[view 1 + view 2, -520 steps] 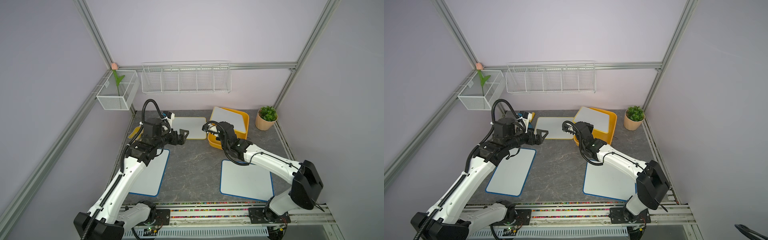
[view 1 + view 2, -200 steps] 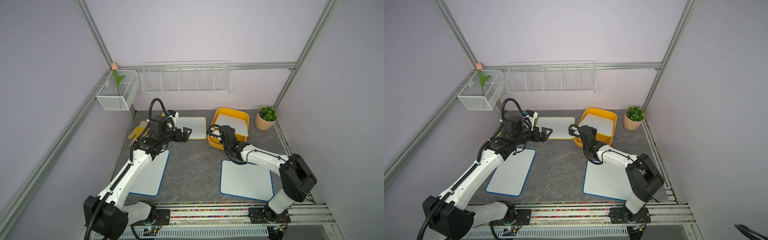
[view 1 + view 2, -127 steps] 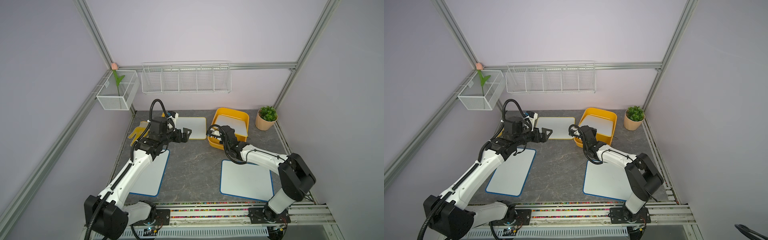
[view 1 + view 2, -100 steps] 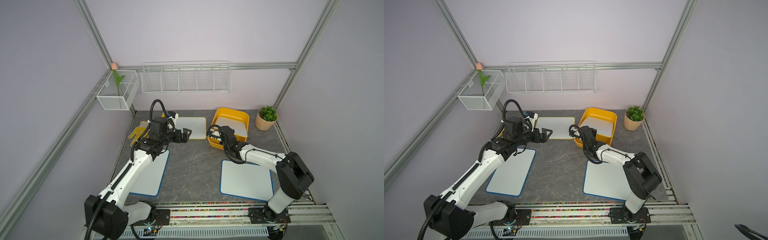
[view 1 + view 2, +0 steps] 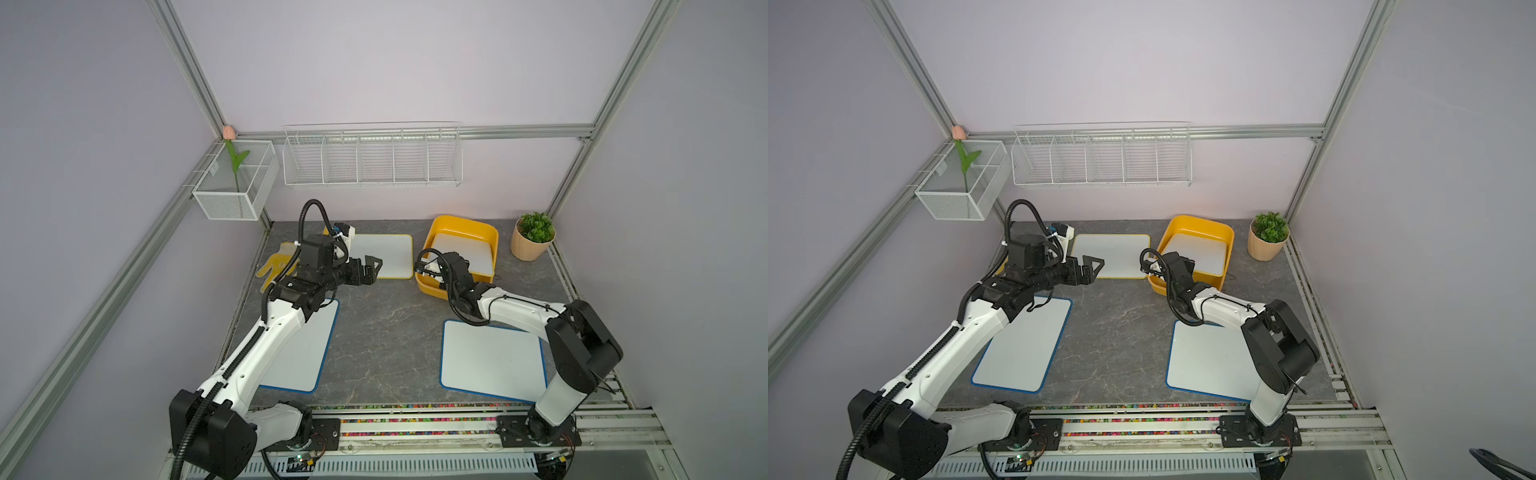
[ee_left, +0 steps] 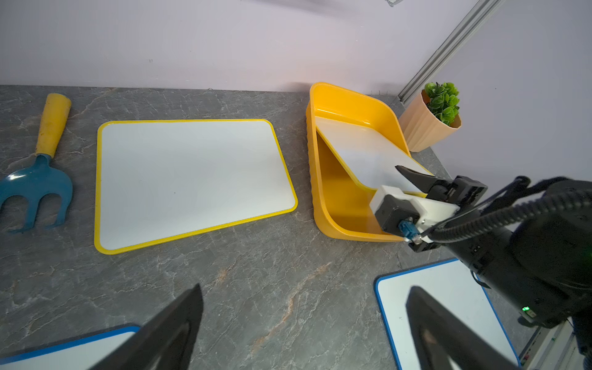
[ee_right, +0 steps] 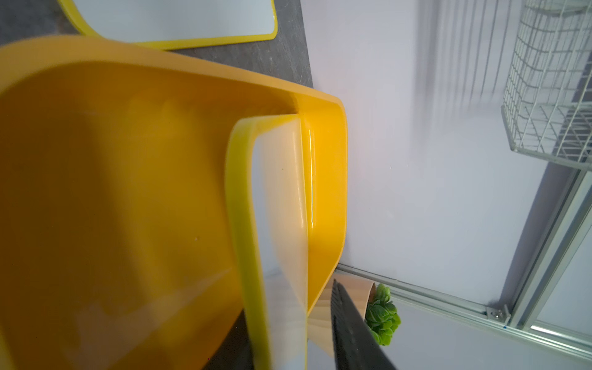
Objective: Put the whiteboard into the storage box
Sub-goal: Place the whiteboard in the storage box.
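The yellow-orange storage box [image 5: 465,220] [image 5: 1200,220] stands at the back right of the table. A yellow-framed whiteboard [image 5: 461,253] [image 6: 362,153] [image 7: 282,198] lies slanted inside it, its near edge well short of the box's front rim. My right gripper [image 6: 416,182] sits at that edge, open. One finger [image 7: 349,326] stands off the board's face with a gap showing; the other is hidden. Over the table's middle hangs my left gripper [image 5: 372,268] [image 6: 306,286], open wide and empty.
A second yellow-framed whiteboard [image 5: 380,255] lies flat left of the box. Two blue-framed boards [image 5: 299,353] [image 5: 492,359] lie near the front. A potted plant [image 5: 534,237] stands right of the box; a yellow glove [image 5: 278,264] and a garden fork [image 6: 41,173] lie at the back left.
My right gripper has lowered the whiteboard into the box and has now parted its jaws from it. The left arm has barely moved.
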Tool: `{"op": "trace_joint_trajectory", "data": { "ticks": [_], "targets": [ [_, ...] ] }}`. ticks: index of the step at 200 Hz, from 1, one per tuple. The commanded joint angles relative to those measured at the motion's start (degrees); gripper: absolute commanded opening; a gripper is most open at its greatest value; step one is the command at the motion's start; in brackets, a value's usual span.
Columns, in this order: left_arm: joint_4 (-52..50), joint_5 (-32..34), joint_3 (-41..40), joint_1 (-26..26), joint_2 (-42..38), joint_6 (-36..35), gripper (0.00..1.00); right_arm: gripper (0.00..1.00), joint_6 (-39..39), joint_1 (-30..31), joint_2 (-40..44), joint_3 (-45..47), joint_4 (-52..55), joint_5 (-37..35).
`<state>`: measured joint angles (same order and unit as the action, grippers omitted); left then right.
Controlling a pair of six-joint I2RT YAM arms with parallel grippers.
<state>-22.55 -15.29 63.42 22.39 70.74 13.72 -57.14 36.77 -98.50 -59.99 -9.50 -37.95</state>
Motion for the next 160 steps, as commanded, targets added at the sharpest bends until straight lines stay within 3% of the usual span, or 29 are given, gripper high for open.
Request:
{"op": "trace_joint_trajectory", "data": {
  "ticks": [1,38,94,114,134,160],
  "targets": [
    [1.3,-1.4,-0.9,-0.4,0.0,0.9,1.00,0.48,2.5,-0.4,-0.6,0.3,-0.1,0.7],
    [1.3,-1.5,-1.1,-0.3,0.1,0.9,1.00,0.69,4.5,-0.5,-1.6,1.7,-1.0,0.9],
    [0.2,-0.7,-0.8,-0.4,0.0,1.0,1.00,0.85,7.3,-0.7,-3.8,0.8,0.6,2.8],
    [0.3,-0.5,-0.9,-0.4,-0.4,0.9,1.00,0.95,8.5,-1.0,-3.3,0.2,2.1,3.8],
    [0.4,-0.7,-1.0,-0.4,-0.3,0.9,1.00,1.00,9.5,-1.4,-2.8,-0.8,4.4,4.8],
    [0.4,-0.4,-0.9,-0.4,-0.1,1.1,1.00,0.97,10.8,-1.7,-1.3,-2.1,8.4,6.6]
  ]
}}
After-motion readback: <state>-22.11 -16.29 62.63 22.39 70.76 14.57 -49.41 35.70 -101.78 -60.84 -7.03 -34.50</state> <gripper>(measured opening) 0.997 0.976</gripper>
